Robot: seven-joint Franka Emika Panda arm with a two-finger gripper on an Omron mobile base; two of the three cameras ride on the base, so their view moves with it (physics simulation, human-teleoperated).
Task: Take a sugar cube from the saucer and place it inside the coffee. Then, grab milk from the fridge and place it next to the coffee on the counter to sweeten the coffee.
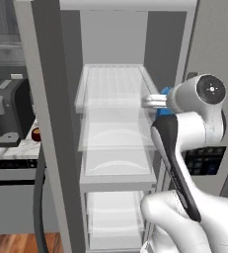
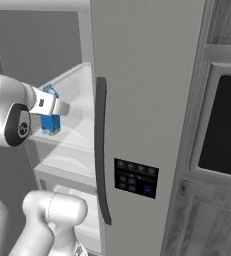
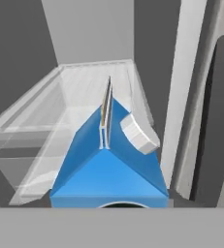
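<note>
Blue milk carton (image 3: pixel 108 169) sits directly under my claw (image 2: pixel 52 106), at the open fridge (image 2: pixel 137 75) shelf front. Cannot tell if jaws grip it or only straddle it. Milk-fetch step in hand. Next: confirm hold, withdraw clear of door, carry to counter (image 1: pixel 14 148).

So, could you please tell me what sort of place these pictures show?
A kitchen, rendered rather than real: an open fridge with glass shelves and a milk carton inside, a coffee machine on a marble counter, and a built-in oven.
</note>
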